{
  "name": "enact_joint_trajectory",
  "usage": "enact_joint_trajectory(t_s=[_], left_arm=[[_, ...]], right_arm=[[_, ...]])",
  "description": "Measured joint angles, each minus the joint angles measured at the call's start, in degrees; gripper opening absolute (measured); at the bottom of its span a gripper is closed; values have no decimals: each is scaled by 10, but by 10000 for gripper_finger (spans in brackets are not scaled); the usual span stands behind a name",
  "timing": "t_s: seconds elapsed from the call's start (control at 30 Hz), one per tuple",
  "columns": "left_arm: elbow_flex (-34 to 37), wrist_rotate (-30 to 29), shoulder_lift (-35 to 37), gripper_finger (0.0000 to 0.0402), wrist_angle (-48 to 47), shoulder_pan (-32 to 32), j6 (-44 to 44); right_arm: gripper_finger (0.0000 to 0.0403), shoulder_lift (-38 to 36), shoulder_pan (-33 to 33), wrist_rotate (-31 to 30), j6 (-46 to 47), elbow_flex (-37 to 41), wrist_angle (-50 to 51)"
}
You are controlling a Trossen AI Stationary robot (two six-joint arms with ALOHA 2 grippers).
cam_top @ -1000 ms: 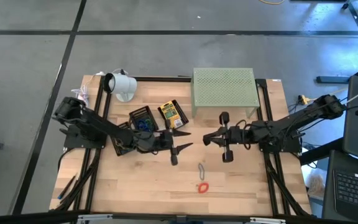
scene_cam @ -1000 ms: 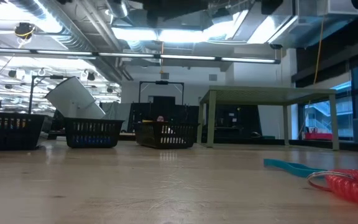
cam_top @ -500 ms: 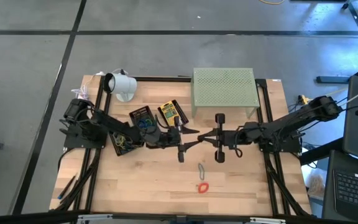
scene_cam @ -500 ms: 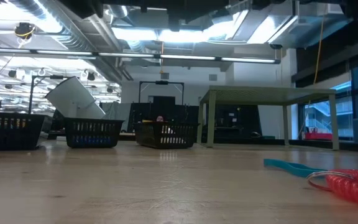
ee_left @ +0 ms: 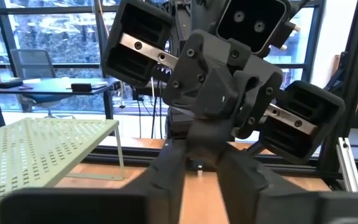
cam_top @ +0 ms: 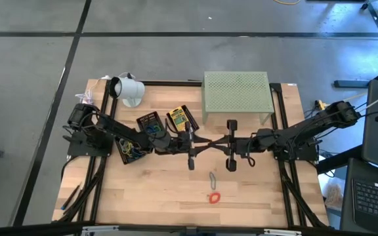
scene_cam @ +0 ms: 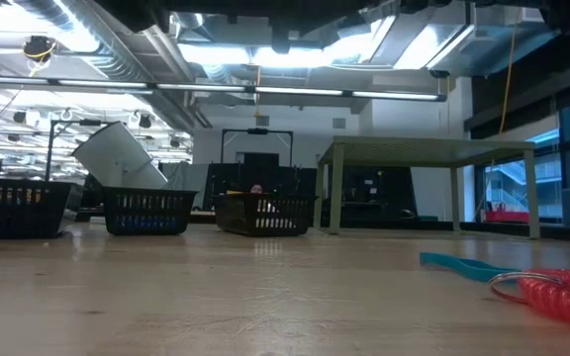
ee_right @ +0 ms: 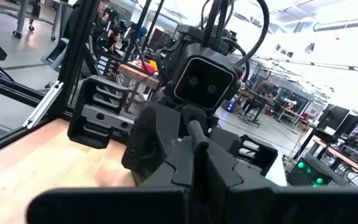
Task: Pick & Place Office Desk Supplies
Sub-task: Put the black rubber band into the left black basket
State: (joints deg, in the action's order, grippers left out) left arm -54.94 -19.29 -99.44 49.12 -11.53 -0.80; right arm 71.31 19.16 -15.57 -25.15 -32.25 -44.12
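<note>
- red coiled band (cam_top: 214, 196) and a metal clip (cam_top: 212, 178) lie loose at lower centre; baskets (cam_top: 151, 124) at centre-left hold some supplies.
- grippers?
- left gripper (cam_top: 202, 142) and right gripper (cam_top: 216, 141) meet mid-frame, above the band. right is clenched on a thin dark thing; left i cannot tell.

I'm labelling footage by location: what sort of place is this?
Probably a robotics lab or workshop: exposed ceiling ducts, other workbenches behind, and a wooden table in a black frame.
</note>
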Motion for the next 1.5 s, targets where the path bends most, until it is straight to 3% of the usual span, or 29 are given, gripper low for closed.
enact_joint_trajectory(t_s=[0.13,0.43,0.73,1.0,1.23,1.5], left_arm=[[0,4,0,13,-3,0,0],[0,10,0,3,-7,0,0],[0,4,1,2,-9,0,6],[0,-39,1,2,-54,0,27],[0,-40,4,2,-187,0,140],[0,6,98,3,-552,0,358]], right_arm=[[13,0,0,0,3,0,0],[29,0,0,-9,29,0,13],[149,-16,0,-14,77,0,32],[260,-101,0,-15,146,0,177],[286,-142,0,-15,235,0,299],[275,-143,0,-15,304,0,403]])
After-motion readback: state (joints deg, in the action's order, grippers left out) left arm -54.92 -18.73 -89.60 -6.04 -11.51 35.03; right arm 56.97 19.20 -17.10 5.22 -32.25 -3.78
